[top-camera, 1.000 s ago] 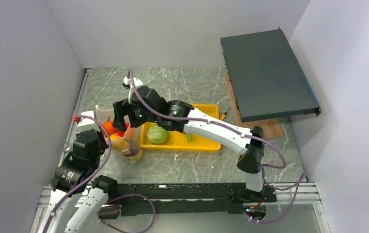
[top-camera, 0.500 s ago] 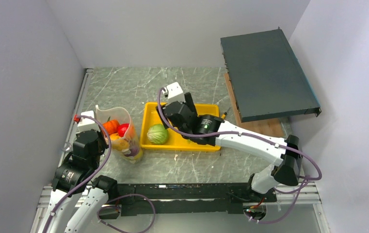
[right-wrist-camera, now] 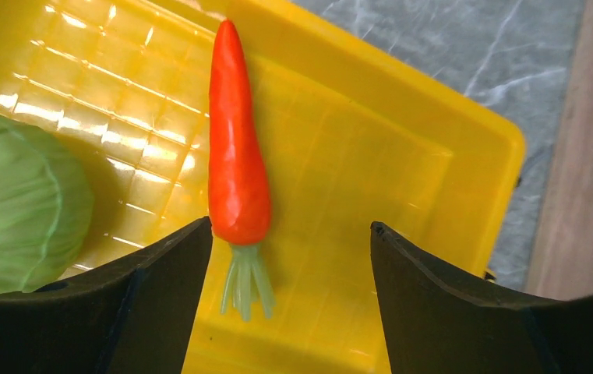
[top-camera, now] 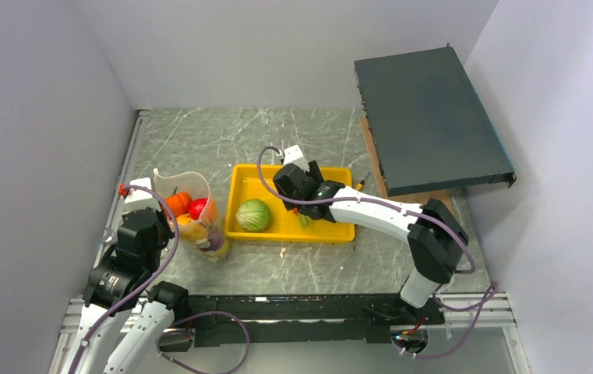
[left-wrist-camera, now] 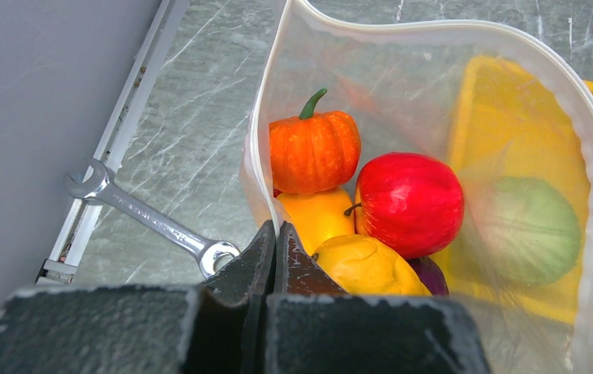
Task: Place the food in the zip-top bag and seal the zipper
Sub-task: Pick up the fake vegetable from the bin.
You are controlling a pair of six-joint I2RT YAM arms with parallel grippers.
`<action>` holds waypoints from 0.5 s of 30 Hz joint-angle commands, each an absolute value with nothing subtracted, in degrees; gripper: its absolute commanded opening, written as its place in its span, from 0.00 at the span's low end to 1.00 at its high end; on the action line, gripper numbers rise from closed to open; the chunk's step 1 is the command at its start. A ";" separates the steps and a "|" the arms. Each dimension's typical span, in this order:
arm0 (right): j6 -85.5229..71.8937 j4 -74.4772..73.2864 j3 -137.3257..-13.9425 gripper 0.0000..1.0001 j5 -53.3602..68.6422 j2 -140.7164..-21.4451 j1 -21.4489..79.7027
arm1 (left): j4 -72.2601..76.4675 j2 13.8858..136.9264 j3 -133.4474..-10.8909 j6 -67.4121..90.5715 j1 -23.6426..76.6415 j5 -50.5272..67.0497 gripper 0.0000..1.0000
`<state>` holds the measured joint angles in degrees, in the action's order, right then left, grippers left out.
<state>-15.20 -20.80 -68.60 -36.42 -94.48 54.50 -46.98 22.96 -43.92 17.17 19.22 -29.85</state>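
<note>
Carrot [right-wrist-camera: 238,148] handling first: it looks like small glossy hard plastic, so it's probably light and a bit slippery. The thick orange middle is judged the best spot to grip, across its width, not the thin green stalks. It's laid flat in the yellow tray [right-wrist-camera: 433,156], near the green cabbage [right-wrist-camera: 20,202] but not touching it. The right hand [right-wrist-camera: 291,230] is held over the carrot's stalk end with jaws spread wide and nothing gripped.

The zip-top bag [left-wrist-camera: 433,101] is thin and floppy, so its mouth needs to be propped open. That's handled by the left hand [left-wrist-camera: 275,234], pinched shut on the near edge at the zipper [left-wrist-camera: 386,26]. Packed inside are the orange pumpkin [left-wrist-camera: 314,148], red apple [left-wrist-camera: 408,204], yellow pepper [left-wrist-camera: 316,222], another yellow piece [left-wrist-camera: 367,269] and a bit of purple onion [left-wrist-camera: 431,274]. The bag is stood unsealed on the desk [top-camera: 199,140], just left of the tray, with a wrench [left-wrist-camera: 145,218] beside it.
</note>
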 commanded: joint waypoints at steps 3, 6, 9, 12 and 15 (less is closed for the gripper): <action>-18.00 -19.36 -70.26 0.67 -22.72 -101.01 50.72 | -45.26 22.62 -44.16 16.63 19.29 -30.59 0.00; -18.21 -20.69 -71.20 0.63 -22.16 -103.44 50.40 | -45.31 22.77 -44.20 16.68 19.31 -30.55 0.00; -17.77 -20.02 -70.77 0.60 -21.36 -104.55 49.92 | -45.22 22.78 -44.19 16.53 19.34 -30.53 0.00; -17.44 -19.58 -70.34 0.58 -20.48 -105.47 49.52 | -45.26 22.82 -44.15 16.61 19.30 -30.54 0.00; -16.92 -18.64 -69.97 0.56 -19.33 -106.44 49.16 | -45.26 22.81 -44.16 16.52 19.33 -30.52 0.00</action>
